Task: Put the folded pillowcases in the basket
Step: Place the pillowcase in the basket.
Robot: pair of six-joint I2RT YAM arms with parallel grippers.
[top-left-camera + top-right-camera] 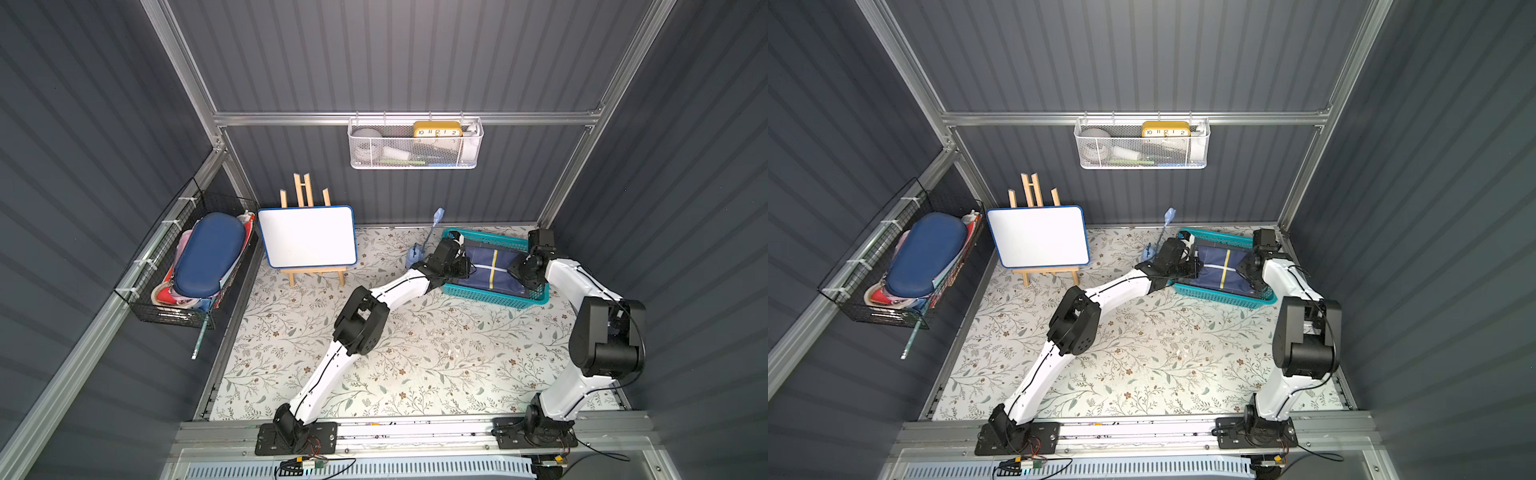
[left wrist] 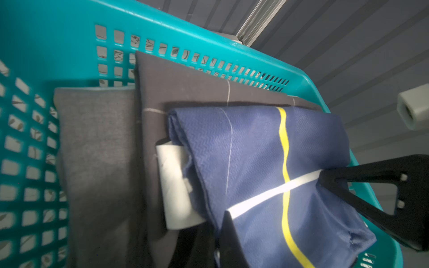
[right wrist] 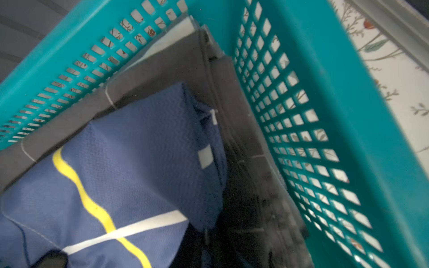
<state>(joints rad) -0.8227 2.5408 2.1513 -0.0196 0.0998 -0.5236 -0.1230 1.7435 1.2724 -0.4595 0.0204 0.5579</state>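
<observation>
Release is due: the pillowcase (image 1: 482, 270) is laid in the basket (image 1: 490, 297) at centre right, pinched by the closed left gripper (image 1: 468, 266), the right gripper (image 1: 515, 272) not readable; jaws must be opened, then raised.

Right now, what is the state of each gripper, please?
Left gripper: closed, at the navy folded fabric pillowcase with yellow stripe.
Right gripper: cannot be told.
</observation>
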